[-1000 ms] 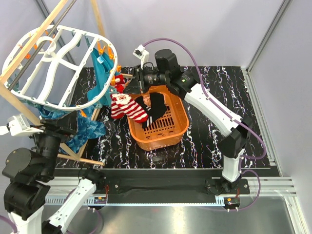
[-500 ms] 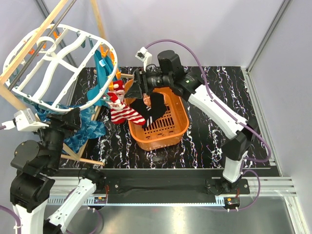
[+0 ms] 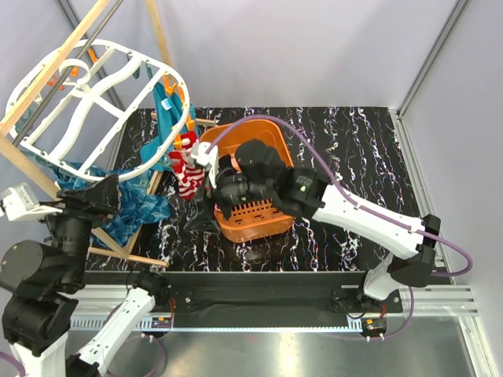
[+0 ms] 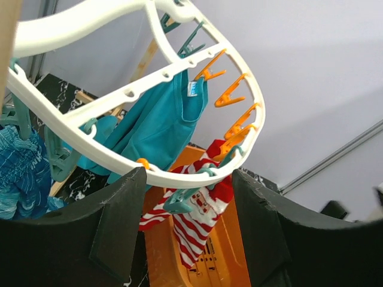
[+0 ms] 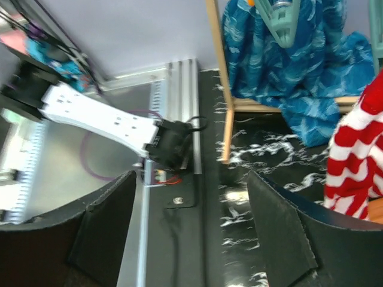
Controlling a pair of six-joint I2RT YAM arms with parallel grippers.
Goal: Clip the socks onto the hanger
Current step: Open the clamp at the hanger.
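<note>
The white oval hanger (image 3: 94,102) hangs tilted at the upper left, with orange pegs (image 4: 230,95) along its rim. One red-and-white striped sock (image 3: 187,171) dangles from its right end, beside a teal peg (image 4: 179,200). My left gripper (image 4: 188,179) is open just below the hanger rim (image 4: 119,170), and the sock (image 4: 200,218) shows beyond its fingers. My right gripper (image 3: 200,214) is open and empty, at the basket's front left. It looks toward the table's near edge, with the sock (image 5: 353,173) at the right of its view. The right arm covers the inside of the basket.
An orange basket (image 3: 251,123) sits mid-table under the right arm. Teal-blue cloths hang from the hanger (image 3: 165,118). A wooden pole frame (image 3: 78,35) carries the hanger, and one of its legs (image 5: 218,78) stands near the right gripper.
The right gripper opened and let go of the sock, then swung from behind the basket to its front left. The sock now hangs from the hanger. The left gripper barely moved.
</note>
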